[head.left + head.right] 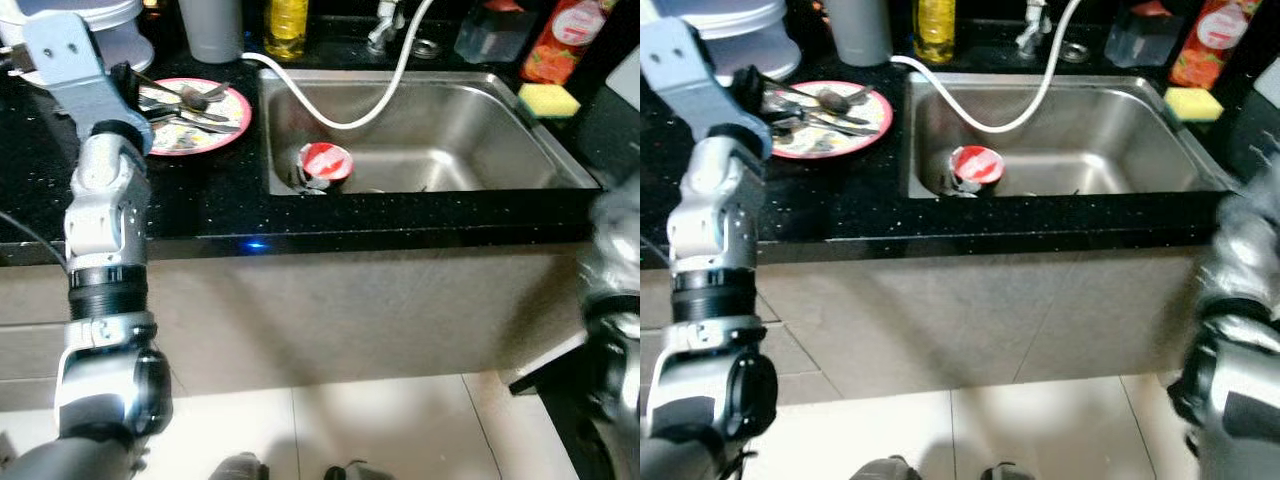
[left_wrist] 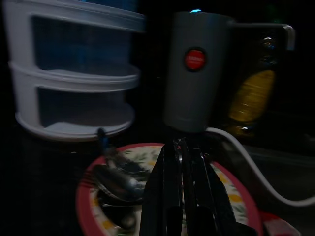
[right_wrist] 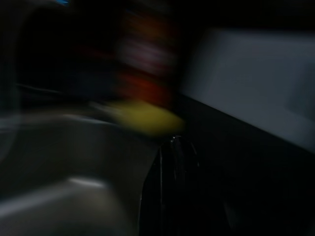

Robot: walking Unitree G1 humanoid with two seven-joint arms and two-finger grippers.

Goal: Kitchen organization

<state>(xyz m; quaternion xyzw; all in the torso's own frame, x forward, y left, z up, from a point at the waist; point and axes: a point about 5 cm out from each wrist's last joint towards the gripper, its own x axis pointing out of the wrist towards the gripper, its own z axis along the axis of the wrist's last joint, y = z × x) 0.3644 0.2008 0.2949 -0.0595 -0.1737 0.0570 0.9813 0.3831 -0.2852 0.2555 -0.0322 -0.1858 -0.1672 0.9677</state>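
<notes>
Steel and black stone make up what we see from the head camera: the sink (image 1: 480, 130) is set into the dark countertop (image 1: 200, 210), with a red-lidded cup (image 1: 325, 163) lying on its side near the drain and a white hose (image 1: 350, 110) looping down into the basin. To the sink's left sits the pink-rimmed plate (image 1: 225, 125), loaded with spoons and forks (image 1: 190, 105). Our left arm reaches over the plate's near-left edge, and its left gripper (image 1: 758, 88) hovers at the cutlery. A yellow sponge (image 1: 548, 99) rests at the sink's far right corner. Our right arm is a blur at the frame's right edge.

From the left wrist, the two fingers (image 2: 170, 187) lie pressed together, closed on nothing, just above the plate and beside a spoon (image 2: 115, 179). A grey cup (image 2: 196, 69) and a white tiered container (image 2: 74, 73) stand behind.

From the right wrist, everything is smeared; we make out the sponge and the basin, but we cannot tell how the right gripper (image 3: 172, 191) is set.

We judge the risks to be these: closed fingers pushing down could skid the cutlery or tip the plate off the counter, and a reach past it could knock the grey cup. The right arm, blurred as if swinging, could clip the sink edge.
</notes>
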